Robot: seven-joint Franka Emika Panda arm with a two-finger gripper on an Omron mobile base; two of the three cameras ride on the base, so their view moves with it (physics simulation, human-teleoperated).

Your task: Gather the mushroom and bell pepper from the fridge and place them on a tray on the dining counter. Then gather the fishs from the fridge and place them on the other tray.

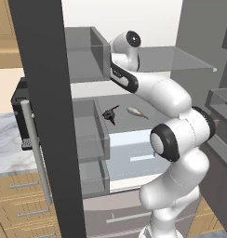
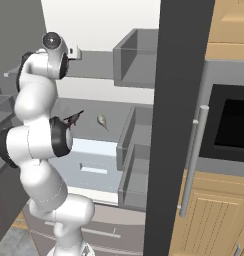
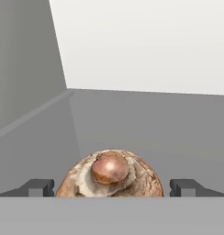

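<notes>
Hand view: my pincer spread wide around mushroom, not clenched yet; two fish on fridge shelf, nothing delivered so far.

arm: we're folded up tall, elbow bent, forearm reaching forward and up | gripper: we've got both fingers spread wide, tips level with each other | contact: neither fingertip touching anything, wide gap between the two tips | wrist: level
</notes>
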